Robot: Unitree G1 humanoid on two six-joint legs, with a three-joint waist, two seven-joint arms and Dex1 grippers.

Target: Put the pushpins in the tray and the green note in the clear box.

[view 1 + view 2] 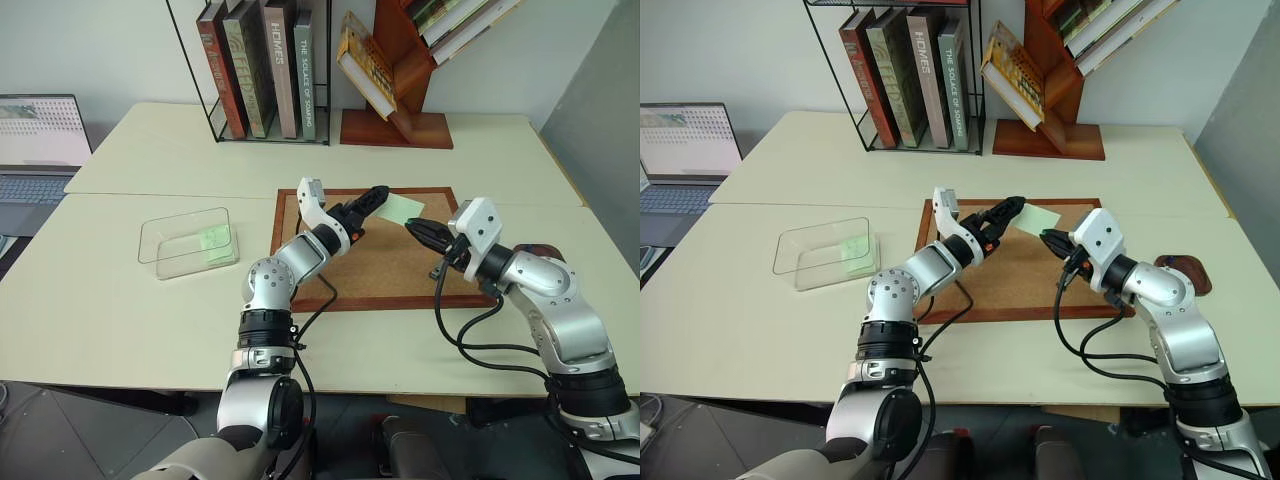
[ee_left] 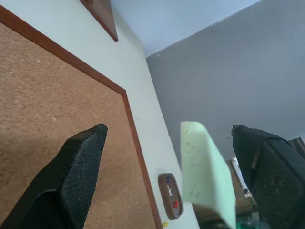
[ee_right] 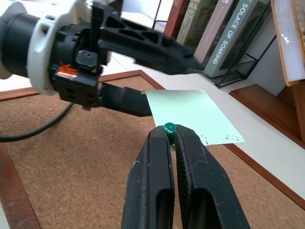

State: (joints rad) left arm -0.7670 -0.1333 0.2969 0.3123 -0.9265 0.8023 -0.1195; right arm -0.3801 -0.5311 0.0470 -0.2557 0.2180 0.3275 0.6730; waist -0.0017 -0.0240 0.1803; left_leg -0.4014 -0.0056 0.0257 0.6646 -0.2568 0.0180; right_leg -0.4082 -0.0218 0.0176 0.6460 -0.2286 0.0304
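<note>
A: How many green notes were there?

B: Two. One green note [image 1: 405, 208] hung in the air over the cork board [image 1: 384, 262], near the board's far edge. A second slip [image 1: 214, 238] lay inside the clear box [image 1: 188, 242], which sat on the table [image 1: 150, 310] to the left of the board. One tray [image 1: 1183, 272] sat beside the board's right edge, with specks on it too small to name.

A: And pushpins?

B: One I could count: a green pushpin [image 3: 169, 128] through the raised note.

A: The arms?

B: Both reached in over the board, roughly level. The left gripper [image 3: 157, 83] had its fingers spread wide on either side of the note, touching nothing. The right gripper [image 3: 172, 138] was pinched tight on the pushpin's green head, carrying pin and note together.

A: Anything around?

B: A wire rack of upright books [image 1: 262, 68] and a wooden shelf [image 1: 398, 110] stood beyond the board, and a laptop [image 1: 38, 150] far to its left.
</note>
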